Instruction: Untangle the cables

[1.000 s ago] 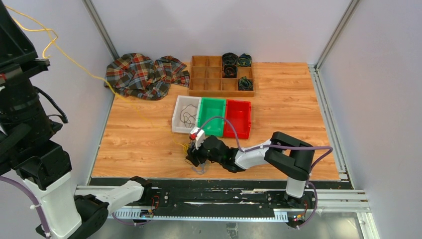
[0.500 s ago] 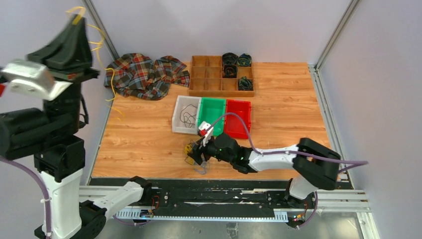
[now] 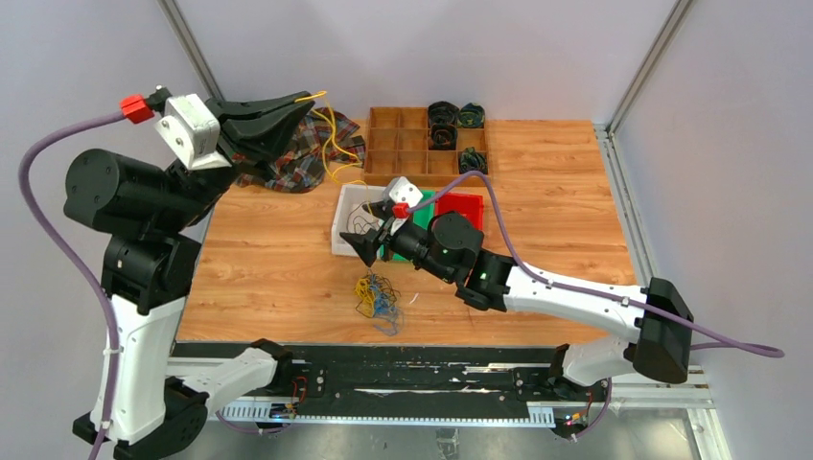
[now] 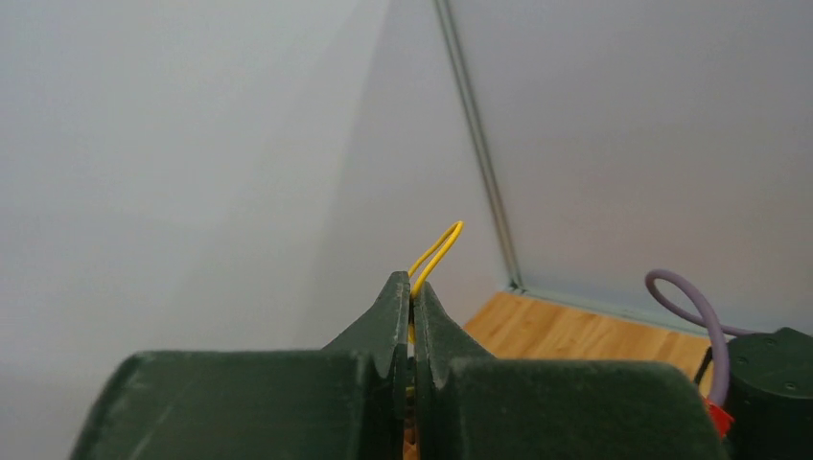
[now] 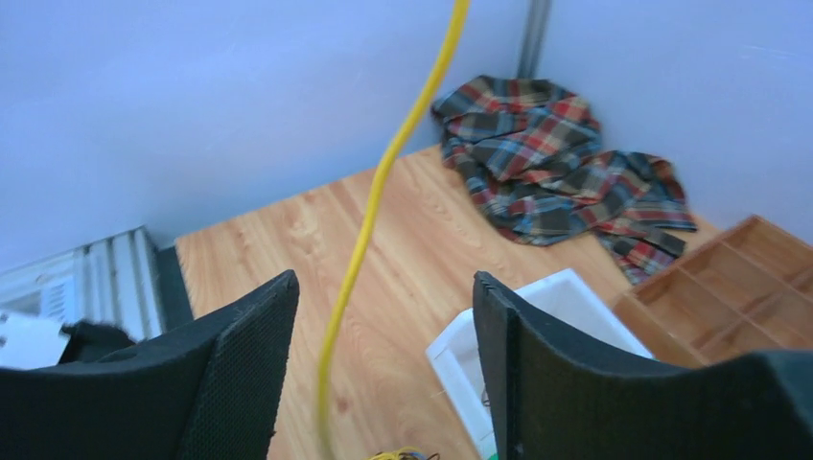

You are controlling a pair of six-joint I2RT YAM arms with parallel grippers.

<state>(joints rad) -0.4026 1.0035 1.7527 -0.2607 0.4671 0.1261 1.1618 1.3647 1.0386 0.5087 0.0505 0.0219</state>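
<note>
Jaws of the left gripper (image 4: pixel 412 299) are pinched tight on a thin yellow cable (image 4: pixel 436 251), with a short loop poking out past the fingertips. The right gripper (image 5: pixel 383 283) stands spread wide with nothing gripped; the yellow cable runs down between its two black fingers in the wrist view, and contact with either cannot be told. A second ago the left gripper was high at the far left with the yellow cable drawn long toward the table, and the right gripper was down on the tangle. Now the left gripper has swung to hang high behind and left of the white plastic bin (image 3: pixel 341 216), over the crumpled plaid cloth (image 3: pixel 307 158), and the yellow cable droops there in slack loops. The right gripper has lifted off, opened wider, and hovers over that bin's near left corner. The clump of cables (image 3: pixel 376 295), wiry yellow, black and blue-green loops, lies uncovered on the wooden table (image 3: pixel 556 201) in front of the white plastic bin, apart from it. Whether the lifted strand still joins the clump cannot be told. By count: one clump, one lifted cable, one thin dark cord (image 3: pixel 360 225) inside the white plastic bin, three bins in a row with the green bin (image 3: pixel 424 207) against its right side and the red bin (image 3: pixel 462 203) beyond, one wooden compartment tray (image 3: pixel 398 144) behind it holding four dark rolled coils (image 3: pixel 442 112), and one cloth.
</note>
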